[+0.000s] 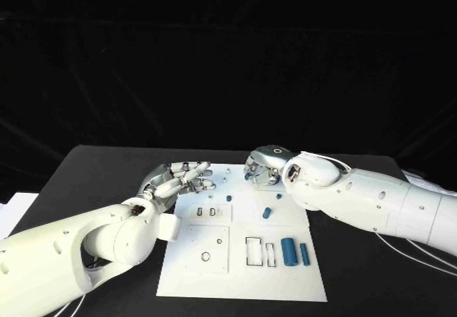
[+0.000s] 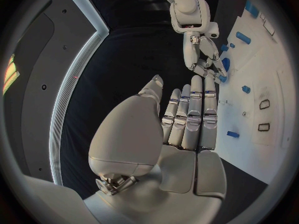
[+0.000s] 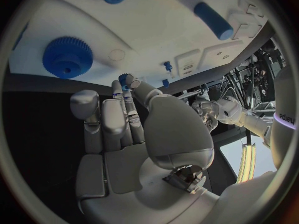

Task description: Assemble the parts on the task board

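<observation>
Just beyond the right hand, fingertips pinching a small blue gear, the task board.

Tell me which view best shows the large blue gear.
The right wrist view: the large blue gear lies unobstructed on the task board, teeth visible. The head view hides it behind the right robot hand; in the left wrist view it shows partly.

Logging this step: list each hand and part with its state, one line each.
Left hand: fingers straight and apart, holds nothing.
Right hand: holds a small blue gear at its fingertips, over the board's far edge.
Large gear: flat on the board.
Two cylinders: lying side by side on the board.
Short peg: standing upright on the board.
</observation>
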{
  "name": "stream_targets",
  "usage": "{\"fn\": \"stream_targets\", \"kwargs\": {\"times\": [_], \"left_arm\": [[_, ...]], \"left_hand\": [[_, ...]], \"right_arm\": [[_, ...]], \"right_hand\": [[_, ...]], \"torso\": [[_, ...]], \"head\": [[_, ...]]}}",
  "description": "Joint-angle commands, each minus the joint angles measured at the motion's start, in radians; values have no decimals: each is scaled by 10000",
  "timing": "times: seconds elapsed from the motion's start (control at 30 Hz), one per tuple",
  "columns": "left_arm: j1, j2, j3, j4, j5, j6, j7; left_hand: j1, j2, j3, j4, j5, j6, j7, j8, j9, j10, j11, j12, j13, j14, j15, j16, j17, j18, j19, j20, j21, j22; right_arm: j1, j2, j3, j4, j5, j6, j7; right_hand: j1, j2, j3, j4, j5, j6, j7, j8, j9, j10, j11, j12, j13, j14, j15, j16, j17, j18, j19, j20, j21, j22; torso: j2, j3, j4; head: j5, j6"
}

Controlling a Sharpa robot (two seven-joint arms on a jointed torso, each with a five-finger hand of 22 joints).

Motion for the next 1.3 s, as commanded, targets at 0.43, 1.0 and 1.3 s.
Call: {"fn": "stream_targets", "kwargs": {"times": [0.43, 1.0, 1.3], "left_arm": [[31, -21, 9, 22, 23, 254, 35], [135, -29, 9, 57, 24, 247, 20], [168, -21, 9, 75, 24, 244, 0]], "left_hand": [[-71, 41, -6, -82, -27, -11, 21, -73, -12, -55, 49, -66, -16, 56, 22, -35, 23, 101, 59, -15, -33, -9], [-69, 43, -7, -87, -27, -11, 20, -75, -12, -54, 49, -69, -16, 53, 23, -38, 26, 101, 58, -14, -35, -10], [-71, 42, -16, -104, -29, -14, 24, -87, -12, -56, 53, -82, -16, 40, 27, -51, 41, 98, 52, -12, -46, -14]], "right_arm": [[17, 870, 8, -678, 227, -916, -344], [25, 1432, 9, -1256, 53, -578, -709], [25, 1693, 8, -1602, -19, -483, -829]], "right_hand": [[-16, -58, 151, 141, -217, -80, 78, -148, 132, -109, 13, -107, -26, 216, 15, 127, 64, -190, -57, 54, 135, 85], [-157, -246, 135, 281, -197, -176, 109, -218, 126, -241, 53, -107, -30, 216, 54, 220, 149, -192, -91, 94, 186, 129], [-204, -318, 116, 332, -159, -194, 110, -224, 127, -263, 60, -101, -27, 215, 61, 248, 172, -190, -100, 105, 201, 140]], "torso": [[50, -35, 64], [90, -57, 95], [109, -60, 102]], "head": [[-7, 2], [50, -72], [53, -88]]}}
